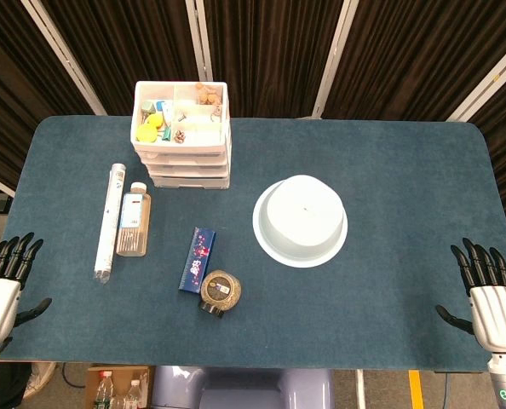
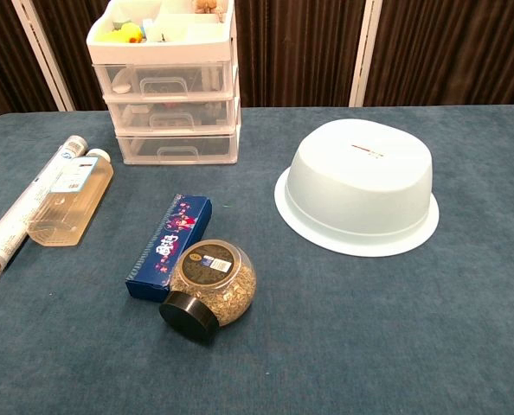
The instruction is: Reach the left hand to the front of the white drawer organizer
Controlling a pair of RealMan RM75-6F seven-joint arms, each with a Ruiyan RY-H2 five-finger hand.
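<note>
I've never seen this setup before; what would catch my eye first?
Probably the big white bowl, upside down right of the table's middle. Next, the white drawer organizer at the far edge, its top tray full of small colorful items. Nearer, a round jar lies beside a blue box.

No lettering can be read with certainty in either view. The blue box (image 2: 169,245) carries white and pink printing along its top face, the flat bottle (image 2: 69,197) and the rolled tube (image 2: 28,210) each bear a pale label with fine print, and the round jar (image 2: 212,284) has a dark label on its side, but all of it is too small and blurred to make out. The upturned white bowl (image 2: 358,186) shows a short reddish mark on its base, also illegible.
</note>
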